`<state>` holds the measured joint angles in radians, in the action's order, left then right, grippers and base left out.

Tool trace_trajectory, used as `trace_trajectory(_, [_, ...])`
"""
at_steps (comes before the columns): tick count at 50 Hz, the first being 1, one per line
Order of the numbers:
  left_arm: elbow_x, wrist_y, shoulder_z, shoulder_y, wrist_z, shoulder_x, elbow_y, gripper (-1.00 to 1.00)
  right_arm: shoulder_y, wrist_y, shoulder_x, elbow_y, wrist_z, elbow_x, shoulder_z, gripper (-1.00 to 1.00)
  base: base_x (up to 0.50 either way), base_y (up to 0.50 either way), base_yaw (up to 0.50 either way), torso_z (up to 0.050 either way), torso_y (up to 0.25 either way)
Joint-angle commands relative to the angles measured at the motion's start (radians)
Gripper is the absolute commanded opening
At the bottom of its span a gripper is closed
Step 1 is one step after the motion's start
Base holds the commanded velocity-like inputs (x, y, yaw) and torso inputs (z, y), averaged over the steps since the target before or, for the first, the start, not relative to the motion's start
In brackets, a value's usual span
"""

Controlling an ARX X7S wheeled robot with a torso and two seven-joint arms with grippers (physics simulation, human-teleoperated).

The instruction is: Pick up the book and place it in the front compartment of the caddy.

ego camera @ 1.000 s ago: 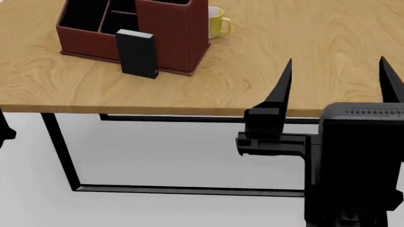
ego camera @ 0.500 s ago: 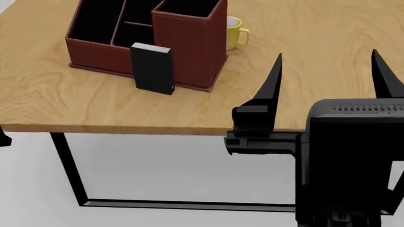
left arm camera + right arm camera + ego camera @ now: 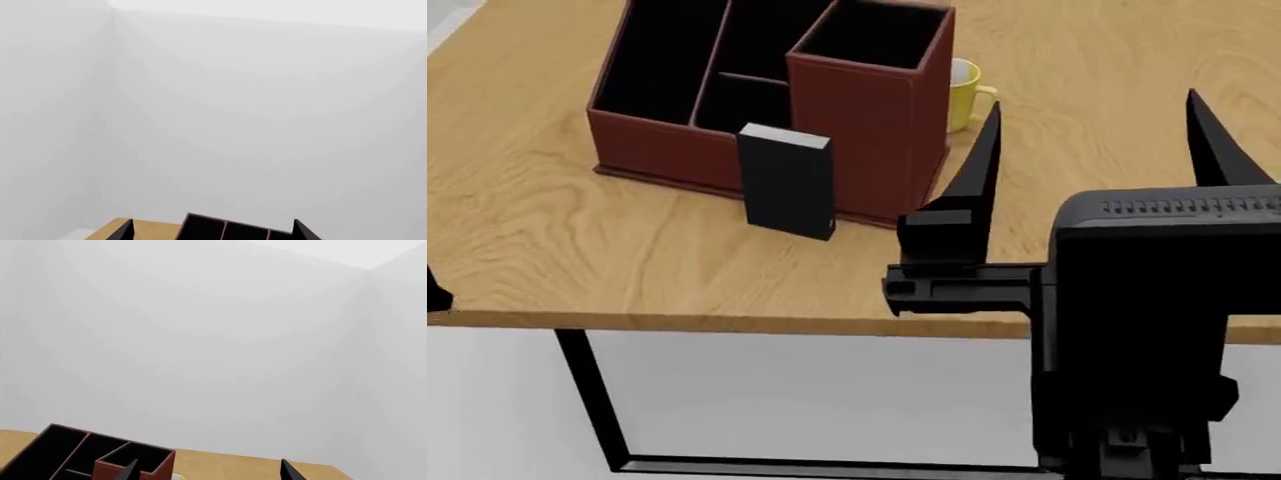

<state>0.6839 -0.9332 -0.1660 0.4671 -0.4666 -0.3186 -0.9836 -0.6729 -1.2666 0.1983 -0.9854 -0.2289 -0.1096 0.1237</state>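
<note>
The black book (image 3: pixel 787 182) with a pale top edge stands upright on the table, against the near wall of the dark red caddy (image 3: pixel 868 130). The caddy has a black inside and several compartments. My right gripper (image 3: pixel 1094 110) is open and empty, its two fingers pointing up over the table's near edge, to the right of the book and apart from it. In the right wrist view the gripper (image 3: pixel 209 472) is open, with the caddy (image 3: pixel 110 470) ahead. In the left wrist view my left gripper (image 3: pixel 212 232) is open, with the caddy (image 3: pixel 227 231) ahead.
A yellow mug (image 3: pixel 968 90) stands just behind the caddy's right corner. The wooden table (image 3: pixel 587 260) has a black metal frame (image 3: pixel 594 400) below its near edge. A plain white wall fills both wrist views.
The head view has moved towards the table: caddy, book and mug now sit lower and further right in it. My right gripper has risen and now overlaps the table's near edge.
</note>
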Motion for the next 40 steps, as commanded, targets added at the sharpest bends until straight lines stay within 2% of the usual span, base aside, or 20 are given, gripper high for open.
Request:
trace_trajectory(1, [0.013, 0.015, 0.011, -0.003, -0.008, -0.007, 0.007, 1.0, -0.009, 0.002, -0.002, 0.012, -0.008, -0.006, 0.011, 1.0, 0.26, 0.12, 0.0, 0.0, 0.0])
trace_trajectory(40, [0.039, 0.046, 0.04, -0.006, -0.037, -0.034, 0.021, 1.0, -0.038, 0.008, -0.003, 0.036, -0.018, -0.031, 0.016, 1.0, 0.26, 0.12, 0.0, 0.0, 0.001])
